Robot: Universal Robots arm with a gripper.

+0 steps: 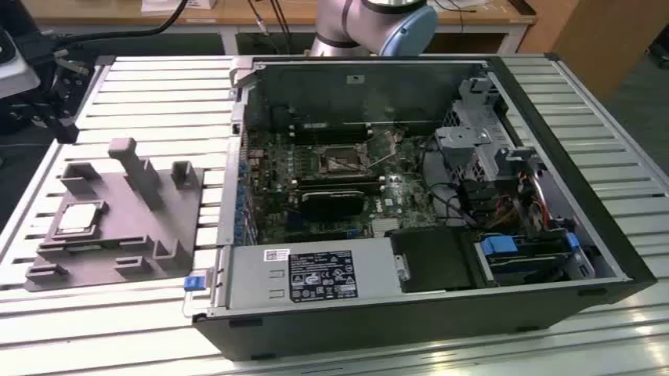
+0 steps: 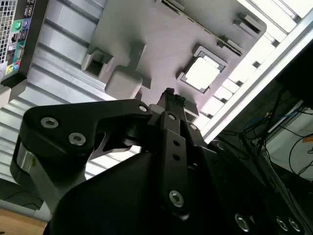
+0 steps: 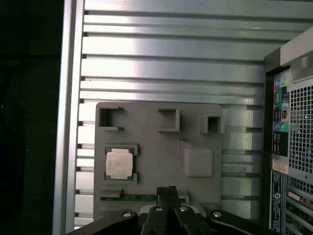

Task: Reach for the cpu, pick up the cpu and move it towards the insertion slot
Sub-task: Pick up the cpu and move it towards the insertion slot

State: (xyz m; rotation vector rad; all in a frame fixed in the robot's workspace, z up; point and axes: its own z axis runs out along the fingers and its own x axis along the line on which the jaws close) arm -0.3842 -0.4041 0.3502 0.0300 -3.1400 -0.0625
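Note:
The cpu (image 1: 78,218) is a pale square chip lying flat in a recess of the grey moulded tray (image 1: 125,235), at the exterior view's left. In both wrist views I look down on it from well above: the cpu (image 3: 119,163) (image 2: 201,74) rests in the tray (image 3: 156,147) (image 2: 146,34). My gripper (image 3: 167,190) (image 2: 169,94) hangs high over the tray's edge, off to one side of the chip, its dark fingertips pressed together with nothing between them. The insertion slot (image 1: 339,162) is a dark square socket with a silver bracket on the motherboard inside the open computer case.
The open computer case (image 1: 418,313) stands on a ribbed metal table (image 1: 157,94), right of the tray. A black heatsink block (image 1: 334,202) sits just in front of the socket, with cables and drive bays (image 1: 512,196) further right. Upright posts (image 1: 131,160) rise from the tray.

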